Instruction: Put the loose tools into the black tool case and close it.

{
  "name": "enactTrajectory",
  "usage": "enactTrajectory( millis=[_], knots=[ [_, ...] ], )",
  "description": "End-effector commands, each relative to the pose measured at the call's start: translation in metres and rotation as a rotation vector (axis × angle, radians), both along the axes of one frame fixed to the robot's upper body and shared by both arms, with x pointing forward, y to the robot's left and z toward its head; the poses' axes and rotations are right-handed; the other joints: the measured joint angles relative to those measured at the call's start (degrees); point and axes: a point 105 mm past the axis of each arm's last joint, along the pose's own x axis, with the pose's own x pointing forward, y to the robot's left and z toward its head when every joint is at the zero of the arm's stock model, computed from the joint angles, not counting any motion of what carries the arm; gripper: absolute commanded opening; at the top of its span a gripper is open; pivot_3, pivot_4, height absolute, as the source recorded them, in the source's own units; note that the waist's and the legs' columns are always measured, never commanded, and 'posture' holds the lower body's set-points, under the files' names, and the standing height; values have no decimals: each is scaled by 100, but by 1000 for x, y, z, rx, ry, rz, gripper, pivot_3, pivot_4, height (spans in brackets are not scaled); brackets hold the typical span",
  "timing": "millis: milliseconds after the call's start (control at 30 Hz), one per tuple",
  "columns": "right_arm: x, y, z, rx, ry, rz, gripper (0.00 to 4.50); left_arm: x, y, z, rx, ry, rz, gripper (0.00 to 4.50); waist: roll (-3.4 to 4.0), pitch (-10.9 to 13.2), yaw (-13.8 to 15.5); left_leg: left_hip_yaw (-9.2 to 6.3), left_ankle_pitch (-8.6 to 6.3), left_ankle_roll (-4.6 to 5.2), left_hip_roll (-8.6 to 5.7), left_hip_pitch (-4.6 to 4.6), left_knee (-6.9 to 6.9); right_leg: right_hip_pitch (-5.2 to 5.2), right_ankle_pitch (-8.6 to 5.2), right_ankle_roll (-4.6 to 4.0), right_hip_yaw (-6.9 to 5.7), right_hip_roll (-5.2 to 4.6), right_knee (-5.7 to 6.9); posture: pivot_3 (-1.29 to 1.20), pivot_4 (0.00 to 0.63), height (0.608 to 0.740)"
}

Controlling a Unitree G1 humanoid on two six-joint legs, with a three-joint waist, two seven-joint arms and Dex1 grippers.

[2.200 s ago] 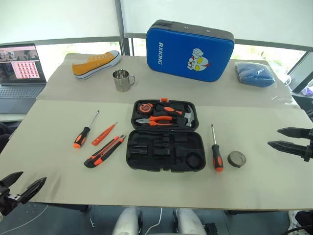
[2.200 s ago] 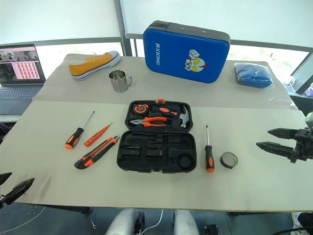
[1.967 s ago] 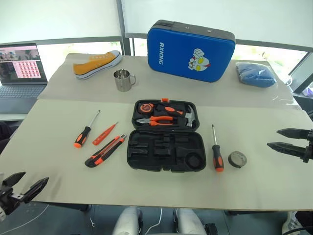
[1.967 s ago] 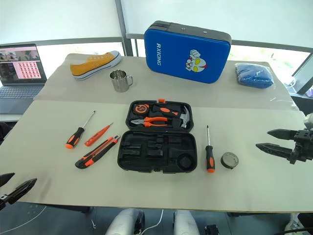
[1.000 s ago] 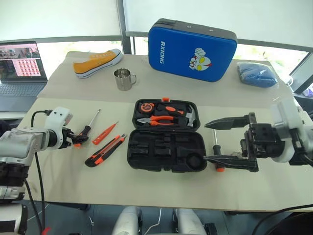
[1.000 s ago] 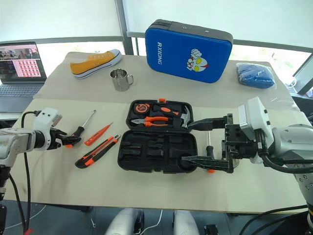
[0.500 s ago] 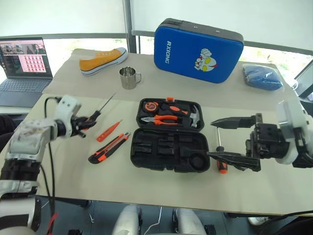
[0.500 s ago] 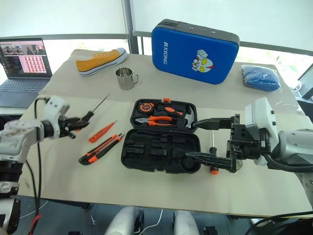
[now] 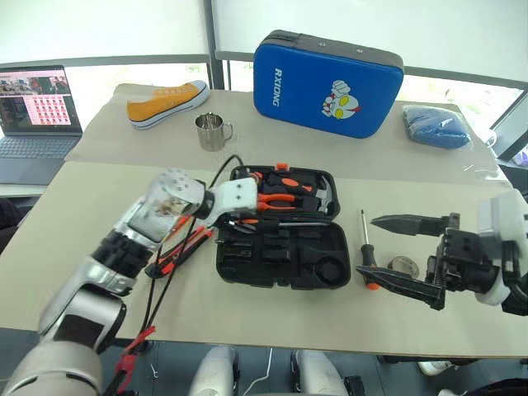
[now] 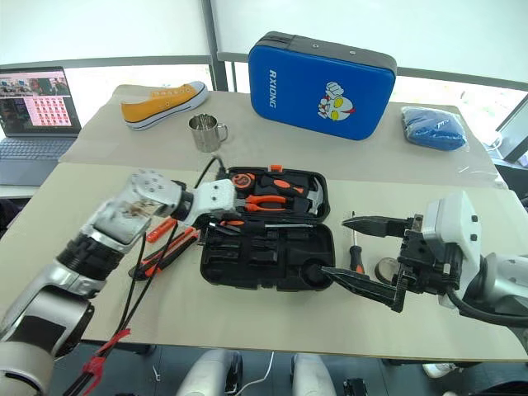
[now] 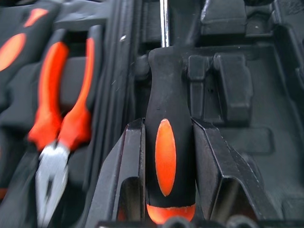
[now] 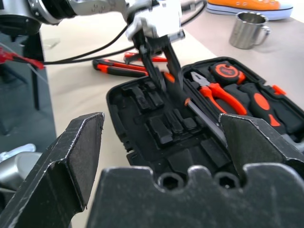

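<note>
Left hand (image 11: 166,142) is clamped on a black-and-orange screwdriver (image 11: 164,156), a finger pressed to each side of the handle, and it hangs right over the open black tool case (image 9: 280,252). From the wrist, the steel shaft runs out over the moulded slots of the empty half, with the orange-handled pliers (image 11: 61,114) seated in the other half just beside it. From the head, the screwdriver lies across the case near the hinge line, shaft pointing toward the robot's right.

Right hand (image 9: 404,252) is spread wide with nothing in it, hovering above the desk (image 9: 74,206) just off the right side of the case. Under and beside it lie a second screwdriver (image 9: 364,252), upright-lying with its orange butt toward the robot, and the small round tape roll (image 9: 402,264), partly hidden behind the lower finger.

On the left of the case, partly under the left arm, the utility knife (image 10: 157,256) and the slim orange tester screwdriver (image 10: 160,230) lie on the desk, close together. The case lid half holds a tape measure (image 10: 240,179), pliers and a hammer (image 10: 307,196).

Further back: a steel mug (image 9: 212,131), a yellow sneaker (image 9: 165,103), a big blue zip case (image 9: 327,71) standing on edge, a blue cloth bundle (image 9: 437,126), and a laptop (image 9: 37,111) at far left.
</note>
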Motion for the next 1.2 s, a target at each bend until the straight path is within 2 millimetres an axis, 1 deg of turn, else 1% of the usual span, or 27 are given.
enactTrajectory(
  millis=[33, 167, 267, 467, 600, 667, 700, 800, 833, 867, 967, 1033, 1067, 1100, 1133, 1167, 1200],
  knots=[
    [-5, 2, 7, 8, -40, -16, 4500, 6, -3, 3, 31, -54, -26, 904, 0, 0, -3, 0, 0, 0, 2, 0, 0, 0, 0, 0, 1, 0, 1, 0, 150, 739],
    [-5, 2, 7, 10, -44, -32, 4500, 12, -4, 0, 35, -68, -21, 904, 0, 0, 27, -1, 0, 0, 9, -2, 5, 0, 0, 1, 0, 0, 1, 0, 150, 739],
    [-4, 1, 8, 11, -48, -40, 4500, 11, 1, -2, 57, -60, -28, 904, 0, 0, 36, -1, 0, 1, 10, -3, 8, 1, -1, 2, -1, 0, 1, 0, 150, 739],
    [-3, 2, 9, 14, -54, -42, 4500, 17, 6, -1, 79, -99, -23, 904, 0, 0, 36, -1, 0, 1, 11, -3, 9, 1, -1, 2, -1, 0, 3, 0, 150, 739],
    [-2, 3, 9, 16, -56, -39, 4500, 16, 7, 0, 72, -81, -23, 904, 0, 0, 36, -1, 0, 1, 11, -3, 13, 2, -1, 2, -1, 0, 4, 0, 150, 739],
    [-1, 3, 10, 16, -56, -36, 4500, 16, 6, 1, 67, -75, -13, 1904, 0, 0, 35, -1, 0, 1, 12, -3, 13, 2, -1, 2, -1, 0, 5, 0, 150, 739],
    [0, 3, 10, 17, -55, -35, 4500, 15, 6, 3, 64, -72, -15, 2072, 0, 0, 35, -1, 0, 1, 12, -3, 13, 2, -1, 2, -1, 0, 5, 0, 150, 739],
    [0, 3, 9, 17, -53, -31, 4500, 11, 4, 12, 47, -69, -35, 3125, 0, 0, 40, -3, 0, 1, 12, -3, 24, 5, -1, 2, -2, 0, 9, 0, 150, 739],
    [0, 3, 9, 17, -52, -30, 4500, 10, 4, 14, 43, -73, -43, 3556, 0, 0, 42, -6, -1, 1, 12, -6, 31, 5, -1, 2, -4, 1, 12, 0, 150, 739],
    [1, 4, 9, 18, -49, -28, 4500, 11, 1, 20, 27, -86, -45, 3798, 0, 0, 43, -6, -2, 3, 14, -8, 37, 5, -1, 2, -5, 1, 13, 0, 150, 739],
    [2, 5, 7, 22, -44, -23, 4500, 10, -6, 30, -7, -107, -64, 3798, 0, 0, 44, -7, -4, 7, 16, -10, 49, 8, -1, 4, -6, 2, 16, 0, 150, 739],
    [3, 6, 7, 24, -42, -21, 4500, 9, -10, 32, -18, -110, -75, 3798, 0, 0, 43, -7, -4, 7, 16, -10, 50, 9, 0, 5, -5, 2, 16, 0, 150, 739],
    [2, 6, 6, 25, -41, -19, 4500, 9, -11, 32, -20, -111, -78, 3250, 0, 0, 44, -7, -4, 8, 16, -10, 50, 9, 0, 5, -5, 3, 16, 0, 150, 739],
    [2, 6, 6, 25, -41, -17, 4500, 8, -12, 30, -8, -111, -90, 3040, 0, 0, 42, -7, -5, 8, 16, -10, 50, 9, 0, 5, -5, 3, 16, 0, 150, 739],
    [2, 6, 6, 25, -41, -16, 4500, 8, -13, 27, 4, -108, -102, 2588, 0, 0, 40, -7, -5, 8, 16, -10, 50, 9, 0, 5, -5, 3, 16, 0, 150, 739],
    [2, 7, 6, 24, -41, -16, 4500, 7, -13, 25, 13, -106, -111, 2284, 0, 0, 39, -7, -5, 8, 16, -10, 50, 9, 0, 5, -5, 5, 16, 0, 150, 739],
    [3, 7, 6, 24, -40, -15, 4500, 7, -13, 23, 20, -106, -117, 1851, 0, 0, 39, -7, -5, 8, 17, -10, 50, 8, 0, 5, -5, 6, 16, 0, 150, 739]
  ],
)
